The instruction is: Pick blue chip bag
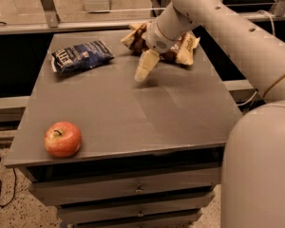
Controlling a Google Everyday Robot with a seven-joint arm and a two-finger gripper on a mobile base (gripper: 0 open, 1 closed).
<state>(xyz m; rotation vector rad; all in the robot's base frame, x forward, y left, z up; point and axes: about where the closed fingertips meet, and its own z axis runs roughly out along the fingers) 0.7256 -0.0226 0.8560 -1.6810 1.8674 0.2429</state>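
**Surface:** grey table top (133,118) over a cabinet of drawers (133,190).

**Item 1, blue chip bag** (80,56): small dark navy snack bag with white lettering. Lies flat at the far left corner of the top, nothing touching it.

**Item 2, brown-and-cream chip bag** (187,44): larger, crumpled, at the far edge right of centre. Partly hidden behind the arm's wrist.

**Item 3, red apple** (62,138): upright, stem up, near the front left corner, well apart from both bags.

**Item 4, gripper** (140,77): cream-coloured, angled down and to the left from the white arm (218,27). Sits over bare table top just in front of the brown-and-cream bag, well to the right of the blue chip bag. Fingers wide open, holding nothing.

**Item 5, robot body** (261,170): white, fills the lower right.
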